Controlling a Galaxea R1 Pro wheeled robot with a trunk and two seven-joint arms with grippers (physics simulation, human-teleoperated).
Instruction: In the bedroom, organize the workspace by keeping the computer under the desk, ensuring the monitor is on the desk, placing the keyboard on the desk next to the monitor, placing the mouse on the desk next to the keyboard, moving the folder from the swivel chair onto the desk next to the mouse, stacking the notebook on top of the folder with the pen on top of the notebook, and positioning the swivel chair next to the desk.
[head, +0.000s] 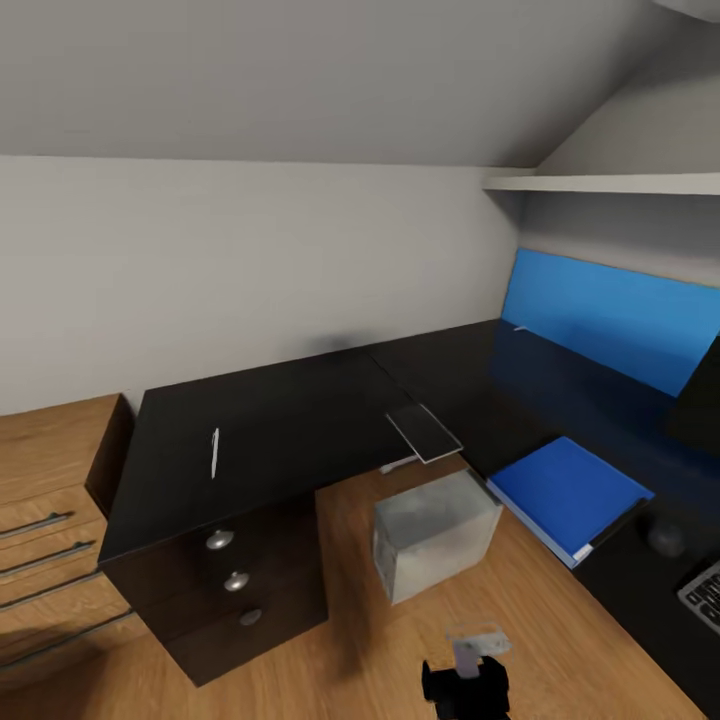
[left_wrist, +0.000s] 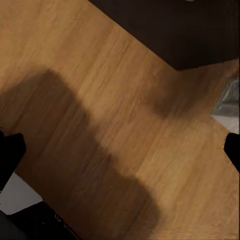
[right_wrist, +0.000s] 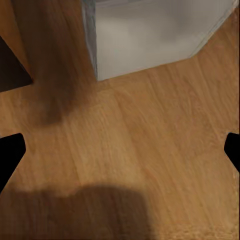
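1. We see only slivers of several things at the head view's right edge: the black monitor (head: 700, 400) is cut to a dark wedge, the keyboard (head: 705, 595) shows just a corner of grey keys, and a dark rounded lump (head: 666, 538) between them is too dim for us to name
2. At the head view's bottom edge a black and grey piece of the robot (head: 466, 672) juts in; we cannot tell which arm it belongs to
3. In the left wrist view the left claw (left_wrist: 120, 150) has its two dark fingertips at opposite picture edges, spread wide over bare wooden floor (left_wrist: 100, 100), gripping nothing; a grey corner of the computer (left_wrist: 227, 102) sits near one fingertip
4. In the right wrist view the right claw (right_wrist: 120, 150) is likewise spread wide and empty above the floor, with the computer ahead of it, apart from the fingertips
5. We see the computer on the floor in the inner angle of the L-shaped counter (head: 300, 420), beside the drawer unit (head: 235, 580), not tucked under the top
6. The blue folder (head: 568, 492) lies on the counter's right wing, its corner overhanging the front edge, well apart from both claws
7. The notebook (head: 424, 432) lies at the inner corner, partly overhanging
8. The white pen (head: 214, 452) lies alone on the left wing, above the drawers
9. A light-wood dresser (head: 50, 500) stands just beside the counter
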